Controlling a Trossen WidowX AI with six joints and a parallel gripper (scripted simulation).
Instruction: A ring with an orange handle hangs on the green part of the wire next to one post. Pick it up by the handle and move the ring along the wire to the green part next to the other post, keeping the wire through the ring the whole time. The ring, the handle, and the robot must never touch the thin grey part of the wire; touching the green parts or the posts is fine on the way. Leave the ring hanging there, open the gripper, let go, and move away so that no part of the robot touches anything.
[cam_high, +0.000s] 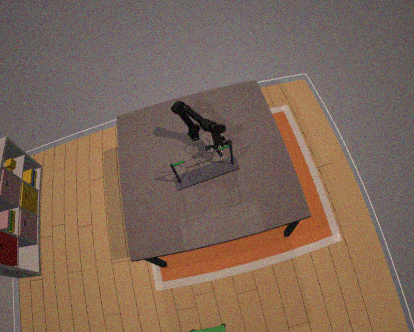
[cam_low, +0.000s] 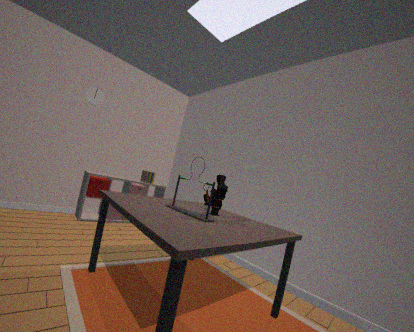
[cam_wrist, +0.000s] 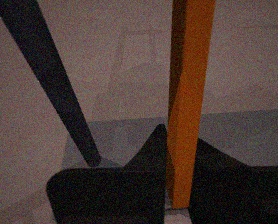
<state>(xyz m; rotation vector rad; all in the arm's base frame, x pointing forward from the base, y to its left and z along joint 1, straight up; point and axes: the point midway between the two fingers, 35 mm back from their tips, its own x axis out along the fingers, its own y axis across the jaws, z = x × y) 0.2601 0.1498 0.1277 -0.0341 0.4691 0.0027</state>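
My gripper (cam_high: 220, 149) (cam_low: 207, 198) (cam_wrist: 167, 130) is shut on the orange handle (cam_low: 206, 194) (cam_wrist: 190, 75), which stands upright between the fingers in the wrist view. The ring (cam_low: 206, 187) shows small at the handle's top, at the wire by the inner end of the green part (cam_high: 225, 147) (cam_low: 210, 184) near the robot-side post (cam_high: 232, 155) (cam_low: 209, 207). Its exact place on the wire is too small to tell. The other green part (cam_high: 178, 164) (cam_low: 184, 178) is at the far post (cam_high: 176, 173) (cam_low: 176, 192). The thin grey wire loops up between them.
The posts stand on a grey base plate (cam_high: 210, 176) (cam_wrist: 240, 145) on the table (cam_high: 210, 215) (cam_low: 240, 235). A dark post (cam_wrist: 55, 75) slants down on the left of the wrist view, close beside the fingers. The arm (cam_high: 200, 120) reaches in from the table's back.
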